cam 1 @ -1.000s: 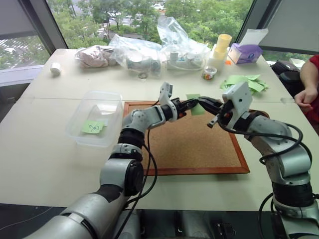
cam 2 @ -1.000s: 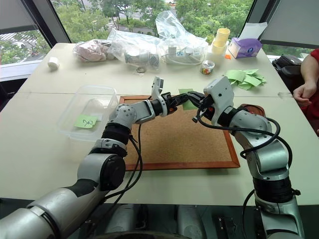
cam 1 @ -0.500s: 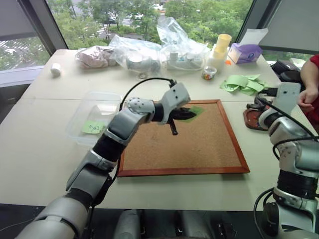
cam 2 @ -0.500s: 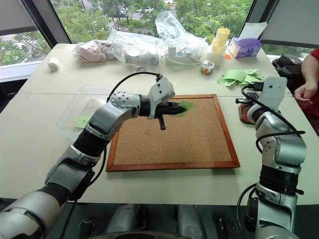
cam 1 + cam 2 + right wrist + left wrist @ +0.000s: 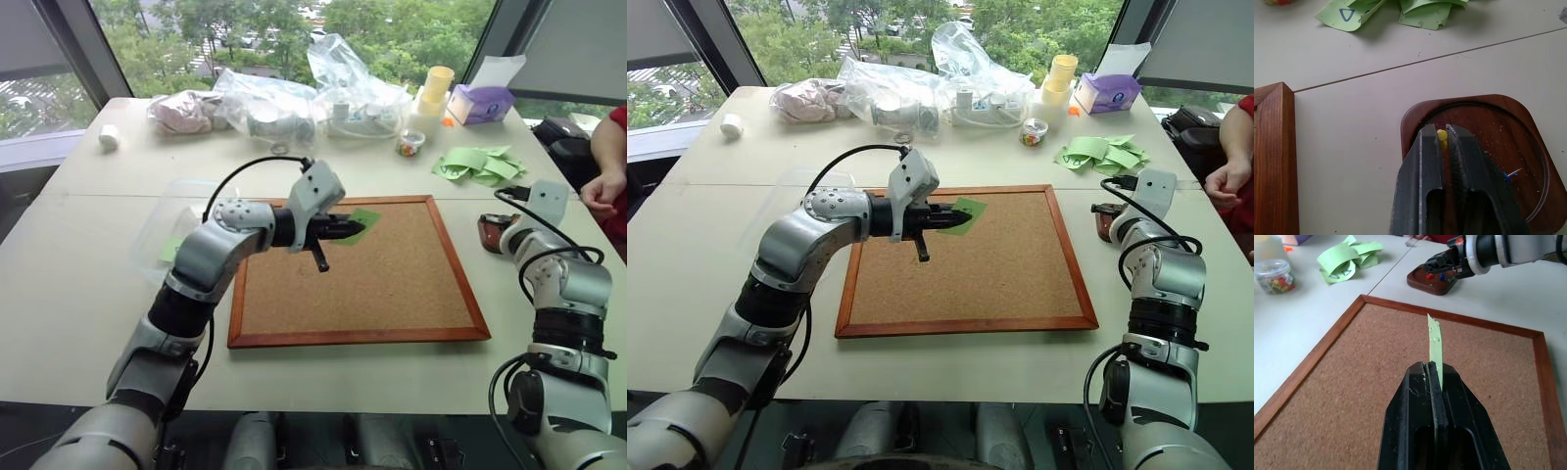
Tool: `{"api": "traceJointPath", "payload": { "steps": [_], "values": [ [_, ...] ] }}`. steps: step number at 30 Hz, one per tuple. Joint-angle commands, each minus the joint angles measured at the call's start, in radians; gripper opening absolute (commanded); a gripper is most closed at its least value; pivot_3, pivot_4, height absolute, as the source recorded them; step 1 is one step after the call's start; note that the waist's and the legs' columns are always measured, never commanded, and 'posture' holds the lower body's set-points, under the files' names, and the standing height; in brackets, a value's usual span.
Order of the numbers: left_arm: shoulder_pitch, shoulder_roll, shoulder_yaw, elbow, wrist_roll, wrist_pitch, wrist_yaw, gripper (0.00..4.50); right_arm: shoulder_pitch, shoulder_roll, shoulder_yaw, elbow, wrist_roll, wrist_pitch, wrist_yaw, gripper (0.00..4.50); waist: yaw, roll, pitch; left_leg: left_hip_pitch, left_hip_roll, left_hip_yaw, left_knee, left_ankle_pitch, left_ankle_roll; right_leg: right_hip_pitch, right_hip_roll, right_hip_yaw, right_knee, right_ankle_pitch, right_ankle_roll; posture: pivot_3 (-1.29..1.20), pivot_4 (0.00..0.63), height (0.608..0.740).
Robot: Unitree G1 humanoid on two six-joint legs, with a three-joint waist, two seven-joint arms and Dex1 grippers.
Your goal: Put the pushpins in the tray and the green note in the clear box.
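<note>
The left gripper point(image 5: 1433, 366) pinched the green note point(image 5: 1435, 346) above the cork board point(image 5: 392, 284). At 3 o'clock, the right gripper point(image 5: 1442, 131), fingers slightly parted around a yellow pushpin point(image 5: 1442, 135), hovered over the tray point(image 5: 1520, 147).

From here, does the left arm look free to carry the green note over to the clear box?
Probably yes. The left gripper is shut on the green note above the cork board, and the clear box sits just beside the board with nothing standing between them.
</note>
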Motion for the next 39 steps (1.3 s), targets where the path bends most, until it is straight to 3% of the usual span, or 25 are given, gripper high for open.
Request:
{"api": "traceJointPath", "payload": {
  "steps": [1, 6, 17, 23, 28, 32, 39],
  "values": [
    [-0.01, 0.003, 0.031, -0.047, -0.017, 0.008, 0.021, 0.0, -0.029, -0.019, -0.026, 0.008, 0.003, -0.007, -0.006, 1.86, 0.0, 0.0, 0.0, 0.0, 0.0, 0.0, 0.0, 0.0, 0.0, 0.0, 0.0, 0.0, 0.0, 0.0, 0.0, 0.0, 0.15, 0.735],
    [-0.009, 0.008, 0.03, -0.049, -0.019, 0.006, 0.032, 0.0, -0.032, -0.018, -0.021, 0.033, 0.0, -0.013, -0.013, 4.41, -0.001, 0.0, 0.0, 0.0, 0.0, 0.0, 0.0, 0.0, 0.0, 0.0, 0.0, 0.0, 0.0, 0.0, 0.0, 0.0, 0.15, 0.735],
    [0.005, 0.016, 0.027, -0.045, -0.019, -0.002, 0.043, 0.0, -0.021, -0.025, -0.038, -0.006, 0.009, -0.069, -0.007, 4.47, -0.001, 0.0, 0.0, 0.0, 0.0, 0.001, 0.0, 0.0, 0.0, 0.0, 0.0, 0.0, 0.0, 0.0, 0.0, 0.0, 0.15, 0.735],
    [-0.008, -0.008, 0.088, -0.016, -0.018, -0.011, 0.109, 0.0, -0.009, -0.036, -0.046, -0.105, 0.034, -0.113, 0.047, 4.47, -0.001, 0.001, 0.0, 0.0, 0.0, 0.0, 0.0, 0.0, 0.0, 0.0, 0.0, 0.0, 0.0, 0.0, 0.0, 0.0, 0.15, 0.735],
    [-0.052, -0.014, 0.237, 0.008, 0.023, 0.075, 0.321, 0.0, 0.003, -0.137, 0.068, -0.301, 0.063, -0.116, 0.257, 4.47, -0.002, 0.002, 0.001, 0.0, 0.0, 0.0, 0.0, 0.0, 0.0, 0.0, 0.0, 0.0, 0.0, 0.0, 0.0, 0.0, 0.15, 0.735],
    [-0.088, 0.063, 0.309, 0.004, 0.124, 0.178, 0.493, 0.0, 0.075, -0.226, 0.195, -0.559, 0.227, -0.041, 0.556, 4.47, -0.006, 0.002, 0.001, 0.001, 0.0, -0.001, -0.001, 0.0, 0.0, 0.0, 0.002, 0.0, 0.0, 0.0, 0.0, 0.0, 0.15, 0.735],
    [-0.042, 0.246, 0.336, -0.096, 0.183, 0.428, 0.553, 0.0, 0.115, -0.267, 0.362, -0.804, 0.421, 0.052, 0.799, 4.47, 0.004, 0.0, 0.002, 0.0, 0.0, -0.001, 0.0, 0.0, 0.0, 0.0, 0.0, -0.001, 0.0, 0.0, 0.0, 0.0, 0.15, 0.735]
  ]
}}
